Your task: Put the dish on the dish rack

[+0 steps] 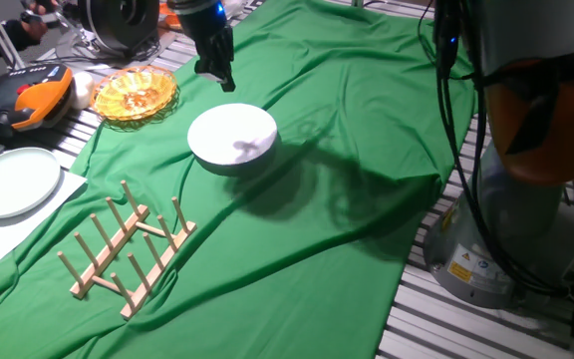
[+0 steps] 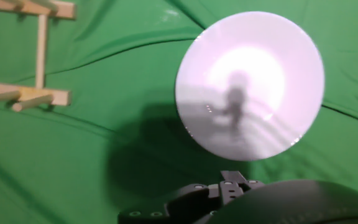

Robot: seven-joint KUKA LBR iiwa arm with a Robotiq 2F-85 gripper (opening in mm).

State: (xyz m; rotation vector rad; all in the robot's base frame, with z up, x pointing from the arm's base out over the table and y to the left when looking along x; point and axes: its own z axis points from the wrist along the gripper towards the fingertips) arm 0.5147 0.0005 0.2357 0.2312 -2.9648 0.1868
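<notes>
While the dish (image 1: 232, 137) lies flat on the green cloth at mid-tabletop, the dish rack (image 1: 123, 249) stands empty toward 7 o'clock, well apart. Pincer (image 1: 219, 70) hovers at 12 o'clock above the dish, grasping nothing — jaw opening indiscernible. Judged: pickup and placement both remain.

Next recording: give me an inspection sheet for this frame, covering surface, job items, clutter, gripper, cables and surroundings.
Surface: green cloth, wrinkled, over the table.
Job's things: white dish on the cloth, untouched; wooden rack lying nearer the camera, apart from the dish, nothing in it.
Clutter: orange-yellow glass dish at the cloth's far edge; pale plate on white sheet at left.
Gripper: gripper above the far side of the dish, holding nothing; jaw state unclear.
Cables: black cables hang by the arm base.
Surroundings: orange-black handheld controller at far left.
</notes>
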